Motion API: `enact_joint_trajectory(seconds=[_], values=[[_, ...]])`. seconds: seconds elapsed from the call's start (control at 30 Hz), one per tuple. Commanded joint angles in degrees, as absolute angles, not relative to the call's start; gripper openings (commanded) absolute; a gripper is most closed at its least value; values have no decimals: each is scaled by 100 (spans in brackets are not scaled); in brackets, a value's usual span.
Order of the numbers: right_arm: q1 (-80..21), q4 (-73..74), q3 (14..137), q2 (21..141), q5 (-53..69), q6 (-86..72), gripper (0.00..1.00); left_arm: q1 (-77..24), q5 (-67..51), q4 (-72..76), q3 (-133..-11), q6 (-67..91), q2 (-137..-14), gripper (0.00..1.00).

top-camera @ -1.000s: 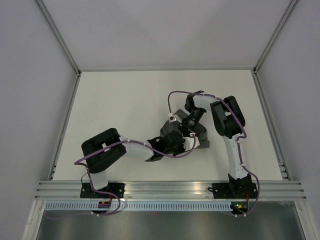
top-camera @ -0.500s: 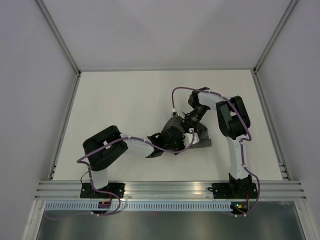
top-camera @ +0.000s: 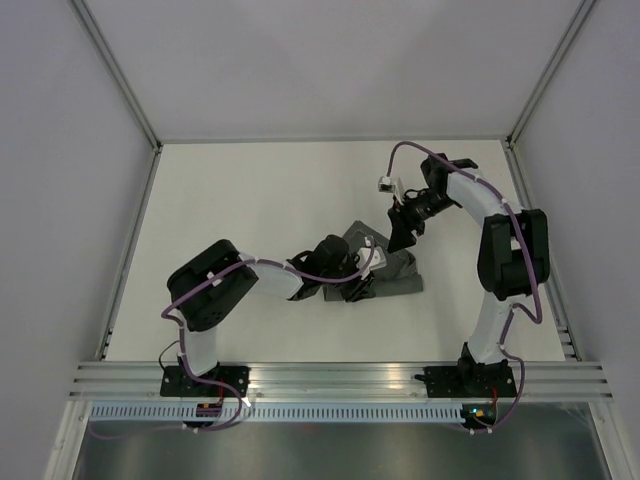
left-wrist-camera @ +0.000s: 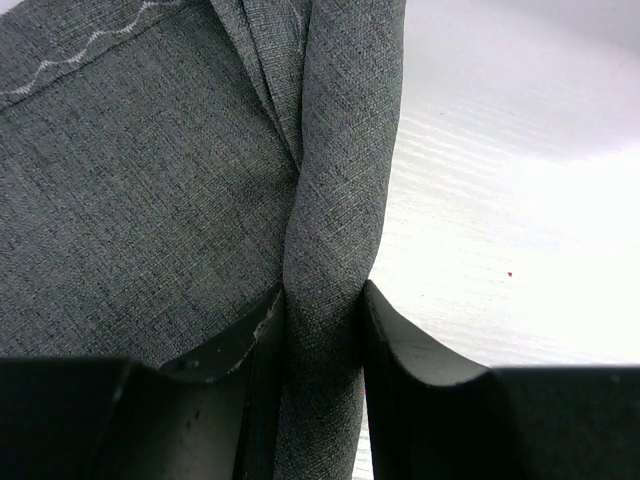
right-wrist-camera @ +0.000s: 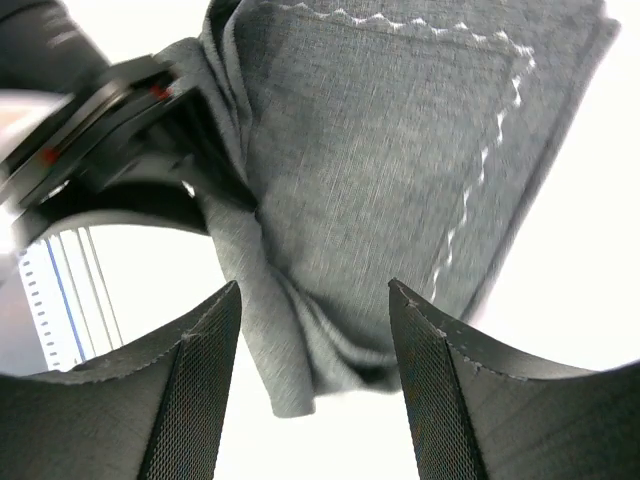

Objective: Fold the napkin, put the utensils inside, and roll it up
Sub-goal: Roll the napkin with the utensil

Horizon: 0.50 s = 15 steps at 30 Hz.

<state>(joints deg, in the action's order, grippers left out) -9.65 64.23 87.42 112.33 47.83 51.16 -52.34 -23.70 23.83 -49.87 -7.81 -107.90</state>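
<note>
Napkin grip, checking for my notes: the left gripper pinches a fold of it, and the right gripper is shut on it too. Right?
No. The right gripper is open, holding nothing; the right wrist view shows its jaws spread. The left gripper does pinch a fold of the napkin.

Matt grey woven napkin (left-wrist-camera: 150, 200), smooth white table (left-wrist-camera: 500, 200)

1. Overhead view: bright, even, diffuse light, with only faint soft shadows lying on the white table (top-camera: 250, 200).
2. Left wrist view: the napkin (left-wrist-camera: 150, 180) weave is sharp; the table at right is washed out by glare.
3. Right wrist view: the other gripper at upper left is smeared by motion blur and the white background is overexposed.
</note>
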Motion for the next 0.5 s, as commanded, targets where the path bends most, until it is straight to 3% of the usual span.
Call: enact_joint_trajectory(seconds=[0.0,0.27,0.47], values=[[-765,5785,8132,10400,5089,5115,67,-5019,-3215,1618,-5000,-281,-11179,2],[-756,3650,5636,8448,4255,5080,69,-4702,-3805,1029,-5396,-79,-11584,2],[-1571,2007,4255,7305,3192,4922,72,-4614,-3973,800,-5633,-62,-11794,2]])
